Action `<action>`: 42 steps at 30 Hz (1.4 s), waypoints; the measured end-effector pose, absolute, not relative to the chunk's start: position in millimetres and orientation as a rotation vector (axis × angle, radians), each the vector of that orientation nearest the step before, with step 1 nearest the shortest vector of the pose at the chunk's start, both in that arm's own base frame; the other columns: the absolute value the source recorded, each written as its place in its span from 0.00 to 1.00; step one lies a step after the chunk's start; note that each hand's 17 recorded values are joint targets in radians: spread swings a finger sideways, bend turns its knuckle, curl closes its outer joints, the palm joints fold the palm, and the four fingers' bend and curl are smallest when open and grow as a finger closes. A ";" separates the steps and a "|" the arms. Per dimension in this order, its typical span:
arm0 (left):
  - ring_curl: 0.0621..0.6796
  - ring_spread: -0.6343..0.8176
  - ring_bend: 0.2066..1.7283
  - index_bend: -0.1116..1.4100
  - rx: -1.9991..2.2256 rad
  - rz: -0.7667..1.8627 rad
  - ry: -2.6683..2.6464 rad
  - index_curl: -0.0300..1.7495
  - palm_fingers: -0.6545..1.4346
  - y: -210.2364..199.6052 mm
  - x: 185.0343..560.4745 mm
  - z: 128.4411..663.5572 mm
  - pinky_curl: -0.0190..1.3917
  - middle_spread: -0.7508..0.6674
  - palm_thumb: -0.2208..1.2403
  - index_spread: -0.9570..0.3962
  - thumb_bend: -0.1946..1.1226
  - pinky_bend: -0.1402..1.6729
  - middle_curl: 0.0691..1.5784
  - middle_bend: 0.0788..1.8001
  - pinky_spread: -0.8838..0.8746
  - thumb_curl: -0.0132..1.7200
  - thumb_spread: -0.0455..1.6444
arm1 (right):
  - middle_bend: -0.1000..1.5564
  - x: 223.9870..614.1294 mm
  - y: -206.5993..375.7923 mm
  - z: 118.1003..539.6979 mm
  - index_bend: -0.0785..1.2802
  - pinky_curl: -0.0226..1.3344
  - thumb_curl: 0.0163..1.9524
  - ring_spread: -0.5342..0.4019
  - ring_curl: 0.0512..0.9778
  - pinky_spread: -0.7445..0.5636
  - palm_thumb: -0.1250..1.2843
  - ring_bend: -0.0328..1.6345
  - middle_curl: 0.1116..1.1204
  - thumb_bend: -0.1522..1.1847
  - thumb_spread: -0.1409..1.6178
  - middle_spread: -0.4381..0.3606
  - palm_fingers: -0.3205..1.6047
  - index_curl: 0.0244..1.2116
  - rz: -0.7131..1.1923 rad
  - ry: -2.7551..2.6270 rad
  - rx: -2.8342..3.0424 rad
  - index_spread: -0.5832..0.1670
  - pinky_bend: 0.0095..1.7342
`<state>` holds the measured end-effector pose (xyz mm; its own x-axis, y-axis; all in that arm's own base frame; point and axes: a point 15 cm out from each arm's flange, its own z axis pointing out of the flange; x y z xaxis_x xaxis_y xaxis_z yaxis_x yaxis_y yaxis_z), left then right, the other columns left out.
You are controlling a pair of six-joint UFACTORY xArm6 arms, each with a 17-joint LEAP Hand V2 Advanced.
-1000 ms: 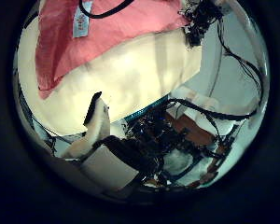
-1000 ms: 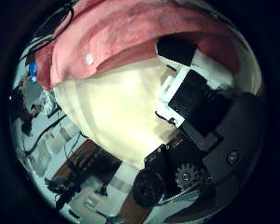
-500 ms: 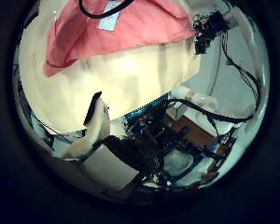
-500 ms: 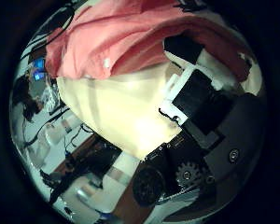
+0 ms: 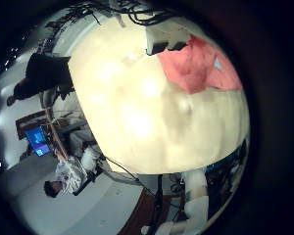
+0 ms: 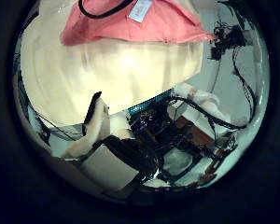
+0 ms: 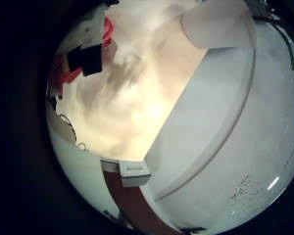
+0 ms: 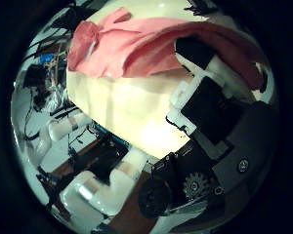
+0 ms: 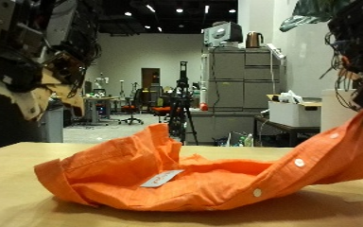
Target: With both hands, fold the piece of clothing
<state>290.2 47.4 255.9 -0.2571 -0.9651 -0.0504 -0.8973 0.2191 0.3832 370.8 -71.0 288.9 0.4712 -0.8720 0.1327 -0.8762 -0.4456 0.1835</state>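
Shirt (image 9: 194, 175) bunched on table (image 9: 18, 203), edge pinched in right hand (image 9: 358, 57); left hand (image 9: 37, 47) unclear.

table (image 9: 30, 203): light wood | on it: orange shirt (image 9: 169, 175), crumpled

- The outside view sits low at the table's (image 9: 18, 203) edge, close to the orange shirt (image 9: 219, 175).
- Both thumb-side palm views look down on that shirt (image 6: 131, 23) (image 8: 146, 49) from above.
- The little-finger views seem higher, sharing the tabletop (image 5: 147, 108) (image 7: 137, 88).
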 end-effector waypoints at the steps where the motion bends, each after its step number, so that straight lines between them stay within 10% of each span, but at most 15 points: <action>1: 0.25 0.83 0.19 0.17 1.777 -0.506 -2.276 0.14 0.31 51.1 287.9 248.5 0.23 0.80 0.57 0.87 0.13 0.30 0.17 0.08 0.78 0.21 0.70 | 0.87 375.0 -58.9 295.3 0.83 0.61 0.41 0.33 0.74 0.36 0.92 0.82 0.67 0.18 0.70 0.40 0.72 0.70 0.046 -1.493 2.524 0.43 0.69; 23: 0.26 0.80 0.21 0.17 1.842 -0.419 -2.122 0.15 0.32 76.3 303.4 154.4 0.24 0.75 0.57 0.87 0.14 0.30 0.18 0.08 0.77 0.21 0.71 | 0.87 413.6 206.0 354.1 0.81 0.68 0.48 0.33 0.77 0.35 0.91 0.81 0.66 0.16 0.71 0.40 0.73 0.73 0.293 -0.892 2.947 0.43 0.66; 35: 0.26 0.79 0.21 0.17 1.848 -0.330 -2.117 0.15 0.33 71.2 298.2 166.0 0.24 0.73 0.58 0.88 0.13 0.31 0.18 0.09 0.76 0.21 0.72 | 0.86 454.8 318.1 293.9 0.80 0.70 0.50 0.33 0.78 0.35 0.90 0.81 0.66 0.14 0.72 0.40 0.73 0.74 0.392 -0.670 3.110 0.44 0.64; 42: 0.26 0.79 0.21 0.17 1.864 -0.304 -2.103 0.16 0.33 70.9 284.8 167.6 0.24 0.72 0.58 0.88 0.14 0.31 0.19 0.09 0.76 0.21 0.71 | 0.81 478.6 361.6 287.1 0.74 0.66 0.45 0.32 0.74 0.29 0.70 0.79 0.65 0.08 0.78 0.38 0.68 0.73 0.499 -0.666 3.235 0.41 0.60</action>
